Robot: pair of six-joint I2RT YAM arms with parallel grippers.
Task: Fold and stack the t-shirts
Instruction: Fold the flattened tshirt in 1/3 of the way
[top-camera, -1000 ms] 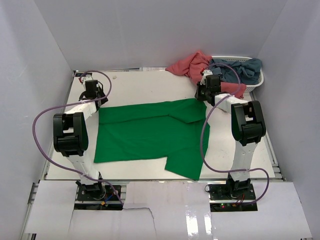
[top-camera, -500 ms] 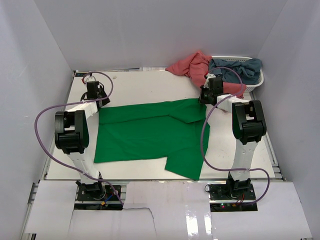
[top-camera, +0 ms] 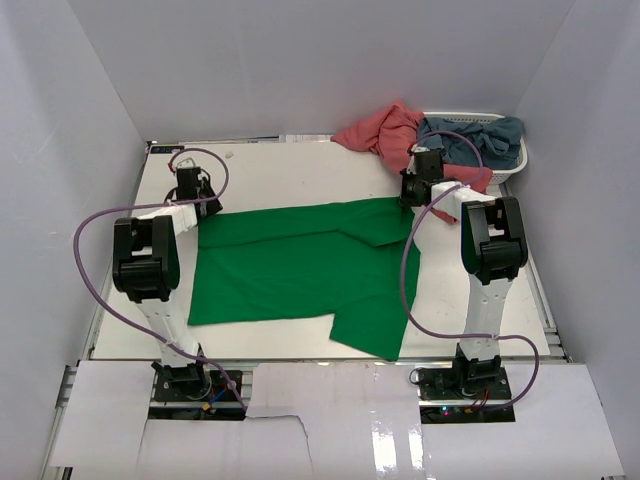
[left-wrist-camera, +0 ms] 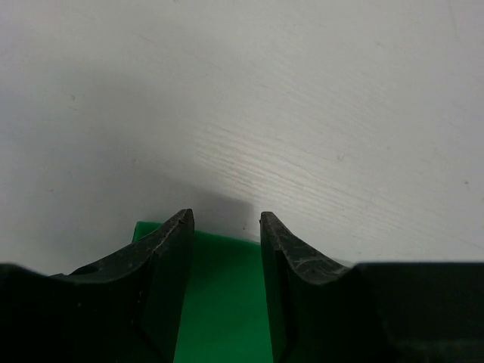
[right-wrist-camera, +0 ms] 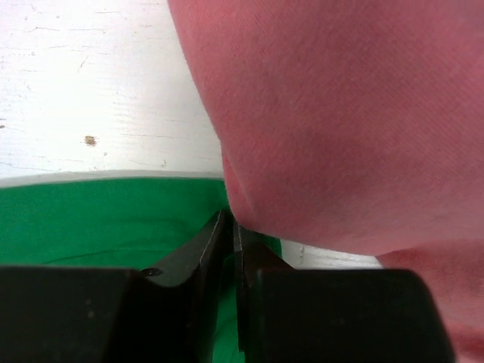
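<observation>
At the far left of the counter (top-camera: pixel 290 175), the left hand (left-wrist-camera: pixel 227 219) was low over the far left corner of the green t-shirt (top-camera: pixel 290 270). Its fingers stood partly apart. The wrist view showed the green corner lying between them on the bare white surface, with nothing gripped.

The green t-shirt lay spread across the middle of the counter between the two arms. It was mostly flat, with one flap reaching towards the near edge on the right side. It did not look folded into a compact shape.

At the shirt's far right corner, the right hand (right-wrist-camera: pixel 229 219) had its fingers drawn almost together, with only a thin slit between them. The tips sat on the green cloth just inside its edge. The pictures did not show whether a pinch of cloth was caught between them. The salmon-pink t-shirt (top-camera: pixel 385 130) hung close over this hand and filled much of its wrist view.

Further right, the pink shirt was bunched half out of the white basket (top-camera: pixel 512 168) in the far right corner. The grey-blue t-shirt (top-camera: pixel 480 140) was crumpled inside it.

The task looked to be at an early stage. One shirt was laid out and being taken by its far corners, probably for a first fold. Two shirts were untouched, and no stack had been started.
</observation>
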